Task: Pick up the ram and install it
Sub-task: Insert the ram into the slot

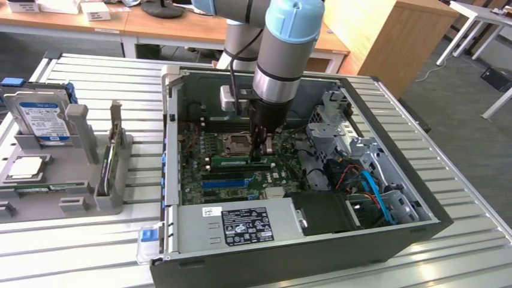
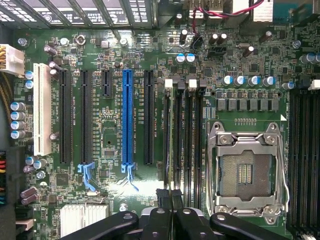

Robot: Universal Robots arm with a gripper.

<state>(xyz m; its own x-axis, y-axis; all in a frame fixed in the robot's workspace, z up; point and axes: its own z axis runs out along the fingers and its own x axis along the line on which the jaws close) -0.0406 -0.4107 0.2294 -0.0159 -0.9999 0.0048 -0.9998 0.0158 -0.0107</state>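
"Looking into the open case [image 1: 280,270] on the worktop [image 1: 448,252], we see the ram [image 1: 236,161] standing on edge at the memory slots [image 2: 198,140], beside the CPU socket [image 2: 245,172]."

"Agreed. We read the fingers [image 2: 159,220] as clenched on its top edge. If it sits askew, pressing could bend it or leave 1 latch [image 2: 168,84] open."

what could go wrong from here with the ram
1. The gripper is over one end of the ram, so pressing down might seat it tilted in the black slots.
2. The open processor socket sits right beside those slots; a sideways slip could hit it.
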